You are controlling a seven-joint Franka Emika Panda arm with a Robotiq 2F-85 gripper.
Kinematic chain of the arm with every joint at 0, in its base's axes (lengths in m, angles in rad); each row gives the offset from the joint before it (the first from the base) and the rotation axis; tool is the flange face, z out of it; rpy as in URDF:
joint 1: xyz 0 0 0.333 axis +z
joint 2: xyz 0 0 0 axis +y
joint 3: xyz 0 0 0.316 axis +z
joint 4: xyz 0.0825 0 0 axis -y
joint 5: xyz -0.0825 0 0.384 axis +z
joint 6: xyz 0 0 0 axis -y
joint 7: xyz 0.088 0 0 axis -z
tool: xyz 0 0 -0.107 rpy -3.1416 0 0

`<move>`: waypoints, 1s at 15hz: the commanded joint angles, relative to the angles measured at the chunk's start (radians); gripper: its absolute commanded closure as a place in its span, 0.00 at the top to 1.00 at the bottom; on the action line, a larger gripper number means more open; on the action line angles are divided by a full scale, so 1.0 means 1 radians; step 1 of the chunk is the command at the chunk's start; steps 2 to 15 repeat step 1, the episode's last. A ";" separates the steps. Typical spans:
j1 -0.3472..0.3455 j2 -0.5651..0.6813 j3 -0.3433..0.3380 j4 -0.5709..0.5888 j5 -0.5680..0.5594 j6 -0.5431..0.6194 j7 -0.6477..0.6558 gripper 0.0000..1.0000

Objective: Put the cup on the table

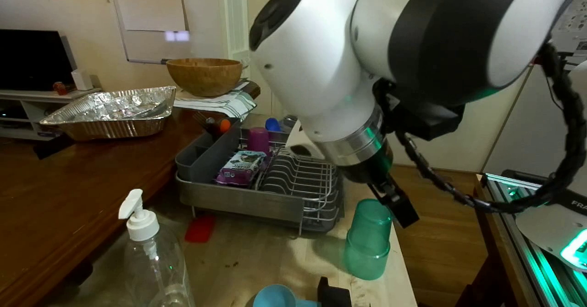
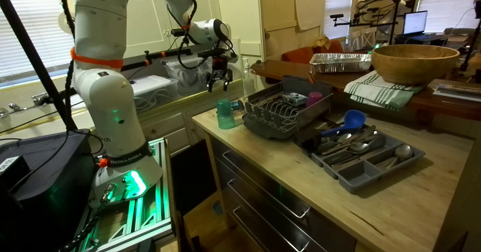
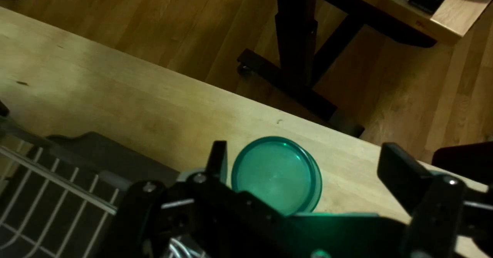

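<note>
The teal-green cup [image 1: 368, 240] stands bottom-up on the light wooden table [image 1: 261, 256], near its edge. A step shows partway down its side; I cannot tell whether it is two nested cups. In an exterior view the cup [image 2: 225, 114] is at the table's [image 2: 270, 154] near corner, below my gripper [image 2: 218, 86]. In the wrist view my gripper [image 3: 306, 159] is open and empty, and the cup's round base [image 3: 273, 173] shows between the fingers, closer to the left finger. Part of the base is hidden behind the gripper's body.
A grey dish rack [image 1: 243, 201] stands close beside the cup; its wires also show in the wrist view [image 3: 57, 188]. A pump bottle [image 1: 156, 265] and a light-blue round object [image 1: 275, 298] are nearby. A cutlery tray [image 2: 353, 186] lies beyond the rack. A dark brown table [image 1: 137, 160] adjoins.
</note>
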State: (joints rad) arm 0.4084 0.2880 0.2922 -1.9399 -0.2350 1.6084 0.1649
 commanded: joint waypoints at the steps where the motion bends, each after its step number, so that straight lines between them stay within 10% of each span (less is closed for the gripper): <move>1: -0.005 -0.037 0.005 -0.022 -0.002 0.000 0.022 1.00; 15: -0.005 -0.037 0.005 -0.022 -0.002 0.000 0.022 1.00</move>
